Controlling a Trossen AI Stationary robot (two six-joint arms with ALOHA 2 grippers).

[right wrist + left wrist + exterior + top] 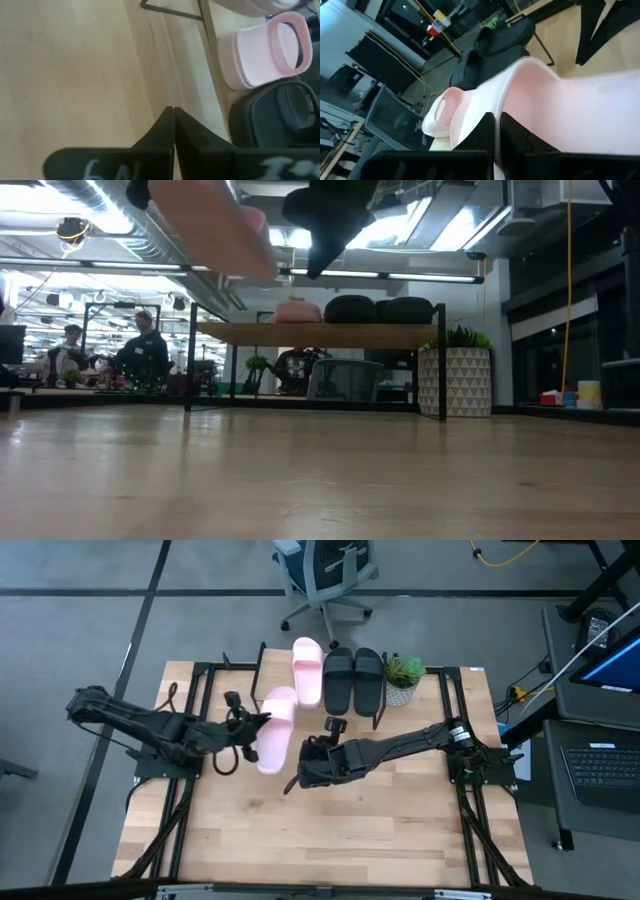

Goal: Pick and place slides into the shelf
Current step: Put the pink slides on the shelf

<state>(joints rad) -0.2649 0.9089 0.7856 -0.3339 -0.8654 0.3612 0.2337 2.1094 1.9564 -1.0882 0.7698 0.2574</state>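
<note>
One light pink slide hangs in the air over the table's middle, held by my left gripper, which is shut on it; it shows large in the left wrist view and at the top of the low view. The shelf stands along the far edge on thin black legs. On its plank rest the other pink slide and two black slides, soles down, side by side. My right gripper is shut and hovers just right of the held slide, touching nothing. My left gripper pinches the pink slide's long side edge between its two fingers, coming level from the table's left, across the slide. The slide is lifted clear of the table and lies roughly level, its length running from near to far.
A potted plant in a white patterned pot stands at the shelf's right end. Bare wooden tabletop lies near of both arms. An office chair stands beyond the table; people sit far off in the room.
</note>
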